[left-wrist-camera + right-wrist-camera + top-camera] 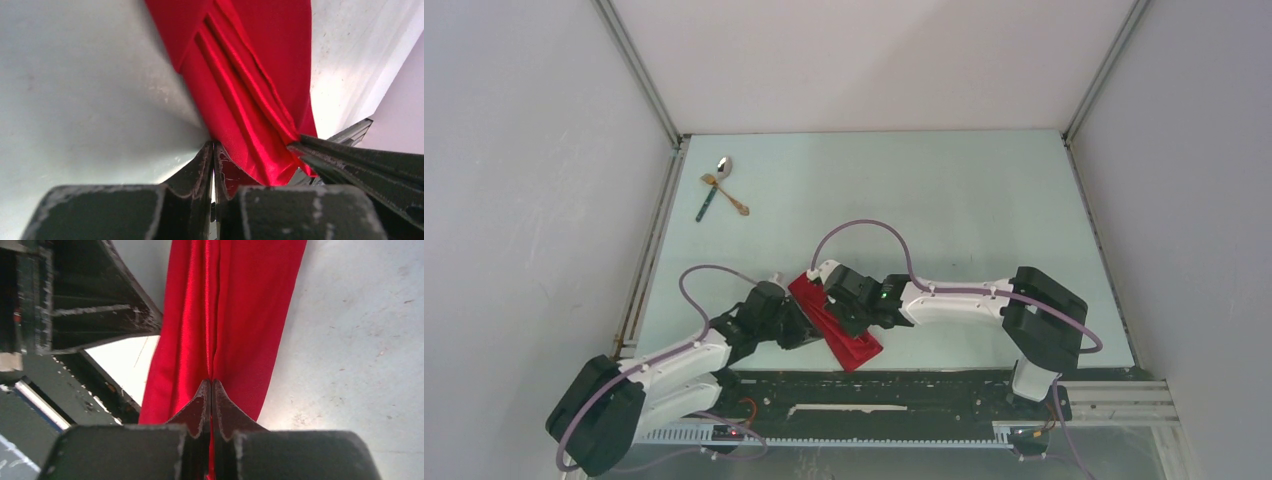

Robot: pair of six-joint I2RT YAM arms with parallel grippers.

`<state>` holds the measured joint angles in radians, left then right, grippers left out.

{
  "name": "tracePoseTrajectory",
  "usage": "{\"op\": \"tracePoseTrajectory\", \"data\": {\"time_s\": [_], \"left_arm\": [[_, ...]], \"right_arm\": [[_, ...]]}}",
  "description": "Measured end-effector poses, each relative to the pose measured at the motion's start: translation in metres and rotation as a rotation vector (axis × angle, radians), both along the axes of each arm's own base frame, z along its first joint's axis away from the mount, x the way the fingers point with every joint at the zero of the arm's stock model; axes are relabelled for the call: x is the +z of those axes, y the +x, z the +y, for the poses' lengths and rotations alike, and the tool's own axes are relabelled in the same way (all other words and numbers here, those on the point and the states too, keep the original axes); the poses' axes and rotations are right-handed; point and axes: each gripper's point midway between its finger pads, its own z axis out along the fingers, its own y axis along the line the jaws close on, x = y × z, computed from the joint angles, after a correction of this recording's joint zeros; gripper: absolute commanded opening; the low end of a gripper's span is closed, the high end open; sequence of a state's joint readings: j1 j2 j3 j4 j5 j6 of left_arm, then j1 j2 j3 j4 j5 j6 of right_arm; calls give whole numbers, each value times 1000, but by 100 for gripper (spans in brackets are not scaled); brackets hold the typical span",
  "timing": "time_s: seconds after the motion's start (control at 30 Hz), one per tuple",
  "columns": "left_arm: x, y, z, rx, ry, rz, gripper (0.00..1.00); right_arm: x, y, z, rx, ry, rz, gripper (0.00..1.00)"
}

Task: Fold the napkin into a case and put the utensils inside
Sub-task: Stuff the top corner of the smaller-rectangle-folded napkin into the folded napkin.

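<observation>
Plainly, the case (852,350) lay slantwise by the table's (944,200) near edge, the right gripper (211,382) clenched on its middle fold, the left gripper (214,145) with jaws pressed nearly together at its left edge, grip unclear, and the utensils (721,188) crossed far left, well apart.

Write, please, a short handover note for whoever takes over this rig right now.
Left hand: shut on the red napkin at its edge.
Right hand: shut on a fold of it.
Napkin: a narrow folded strip near the table's front, between the hands.
Teal-handled spoon and gold fork: together at far left, outside it.
Done: folding to a strip.
Left: finish folding, slip both inside.
</observation>
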<state>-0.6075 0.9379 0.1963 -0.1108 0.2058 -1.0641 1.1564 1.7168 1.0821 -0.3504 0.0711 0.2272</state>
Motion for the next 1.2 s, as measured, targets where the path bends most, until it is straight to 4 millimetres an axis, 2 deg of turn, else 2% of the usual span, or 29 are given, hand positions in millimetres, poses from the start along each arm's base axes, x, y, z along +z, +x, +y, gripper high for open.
{"op": "tracePoseTrajectory", "data": {"time_s": [0.2,0.5,0.67,0.77,0.87,1.03,1.2], "left_arm": [[1,1,-14,-9,-32,-1,8],[1,2,-16,6,-39,-4,7],[0,2,-16,7,-35,-6,9],[1,2,-12,9,-15,-11,17],[1,0,-5,11,28,-14,22],[19,5,13,42,72,-49,15],[54,37,30,143,31,-108,8]], "right_arm": [[3,-8,9,-25,51,59,0],[7,-20,26,-51,134,156,0],[-8,-22,33,-68,130,190,0],[-23,-21,33,-80,111,204,0],[-27,-20,35,-92,129,206,0],[-27,-18,38,-101,161,212,0],[-26,-16,38,-104,181,208,3]]}}
